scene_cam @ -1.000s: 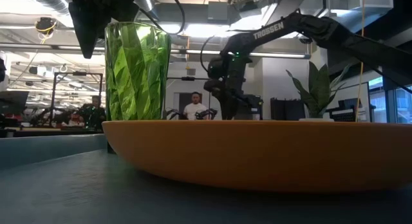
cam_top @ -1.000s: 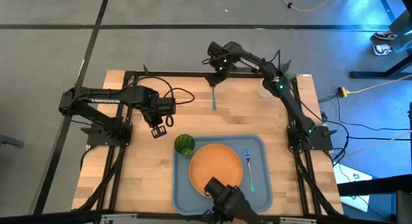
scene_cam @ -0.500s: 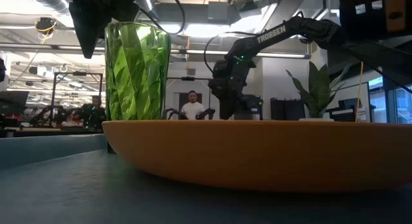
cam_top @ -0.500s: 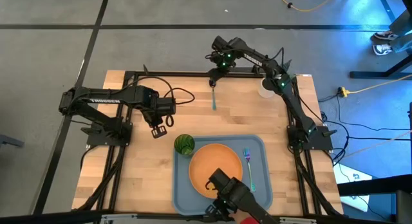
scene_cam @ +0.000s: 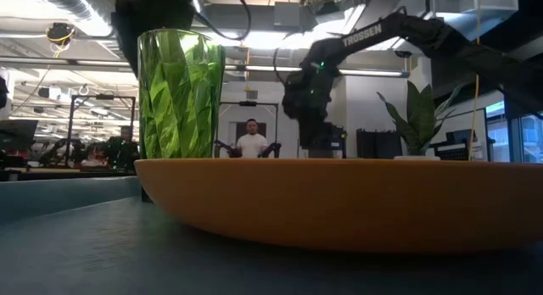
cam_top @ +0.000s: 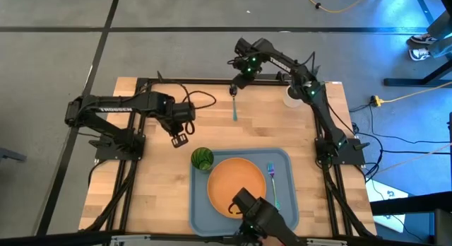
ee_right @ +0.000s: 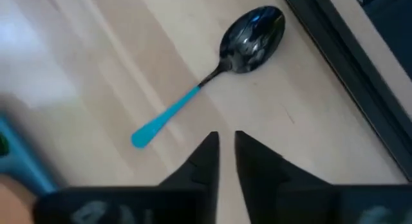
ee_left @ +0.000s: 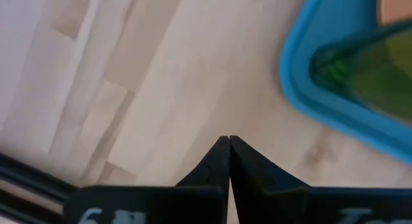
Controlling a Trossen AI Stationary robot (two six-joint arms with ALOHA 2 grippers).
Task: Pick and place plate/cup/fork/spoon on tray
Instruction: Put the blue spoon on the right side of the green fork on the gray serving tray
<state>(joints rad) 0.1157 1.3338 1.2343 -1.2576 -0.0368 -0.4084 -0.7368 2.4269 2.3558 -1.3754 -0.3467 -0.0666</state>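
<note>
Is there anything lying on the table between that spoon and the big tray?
No, only bare wood. The high view shows the spoon near the table's far edge and nothing between it and the tray.

Plate (cam_top: 236, 184), fork (cam_top: 272, 184) on tray (cam_top: 198, 207)

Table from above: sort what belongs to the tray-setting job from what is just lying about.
Job:
tray
plate, cup and fork, on the tray
spoon, on the bare wood, off the tray

Lying about:
potted plant, at the table's far right corner
</note>
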